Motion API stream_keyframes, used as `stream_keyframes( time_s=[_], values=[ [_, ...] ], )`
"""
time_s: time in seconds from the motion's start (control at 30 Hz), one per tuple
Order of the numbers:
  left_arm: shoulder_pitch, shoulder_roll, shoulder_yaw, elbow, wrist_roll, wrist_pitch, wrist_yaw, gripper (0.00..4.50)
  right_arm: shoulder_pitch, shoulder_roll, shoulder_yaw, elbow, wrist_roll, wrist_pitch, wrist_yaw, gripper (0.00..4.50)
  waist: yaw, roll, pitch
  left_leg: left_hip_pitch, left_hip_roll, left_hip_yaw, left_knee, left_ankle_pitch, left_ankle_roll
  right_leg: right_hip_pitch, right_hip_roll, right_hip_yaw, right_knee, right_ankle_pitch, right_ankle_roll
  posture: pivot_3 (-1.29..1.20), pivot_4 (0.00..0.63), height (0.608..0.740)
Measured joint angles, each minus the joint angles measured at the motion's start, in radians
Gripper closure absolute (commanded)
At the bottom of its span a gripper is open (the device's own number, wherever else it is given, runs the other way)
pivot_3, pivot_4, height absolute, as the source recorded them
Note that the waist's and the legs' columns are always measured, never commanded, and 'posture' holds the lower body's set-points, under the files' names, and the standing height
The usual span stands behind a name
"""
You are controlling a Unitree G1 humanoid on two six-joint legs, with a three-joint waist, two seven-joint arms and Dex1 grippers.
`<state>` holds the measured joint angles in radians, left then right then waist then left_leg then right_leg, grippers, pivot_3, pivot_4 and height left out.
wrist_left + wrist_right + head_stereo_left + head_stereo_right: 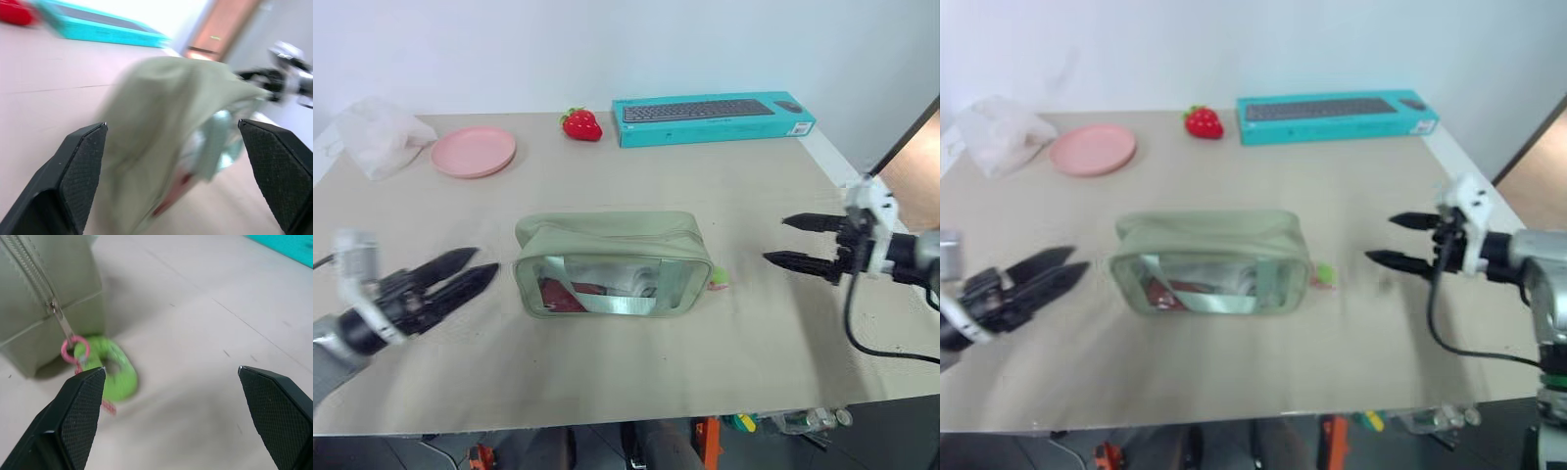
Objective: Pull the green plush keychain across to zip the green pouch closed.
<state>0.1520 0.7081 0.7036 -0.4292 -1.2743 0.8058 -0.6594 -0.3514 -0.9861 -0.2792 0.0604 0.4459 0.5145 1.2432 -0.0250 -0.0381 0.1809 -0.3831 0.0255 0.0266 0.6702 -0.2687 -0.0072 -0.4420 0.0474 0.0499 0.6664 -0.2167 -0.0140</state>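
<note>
**Both grippers released and clear of the zipped pouch**

At the lower left of the head view, the left gripper (475, 266) hangs with its two black fingers parted and nothing between them, its tips pointing right toward the green pouch (612, 264) and stopping just short of its left end. The pouch lies in the middle of the table (744, 166), clear front facing the camera. In the right wrist view its zipper runs closed to the end, where the slider sits. The green plush keychain (719, 278) lies on the table just off the pouch's right end, hanging from that slider by a pink ring. At centre right, the right gripper (787, 241) is spread wide and empty, near the keychain but apart from it.
</note>
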Motion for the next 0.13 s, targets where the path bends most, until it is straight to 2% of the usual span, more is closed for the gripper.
stream_keyframes(
  time_s=[0.13],
  values=[
    [0.053,0.001,0.042,0.060,0.020,-0.003,0.000,0.02,0.134,0.008,-0.019,-0.129,0.069,0.054,0.001,0.00,0.001,0.001,0.000,0.003,0.001,0.001,0.000,0.002,-0.002,0.001,0.000,0.000,0.001,0.001,0.001,0.00,0.150,0.740]
  ],
)
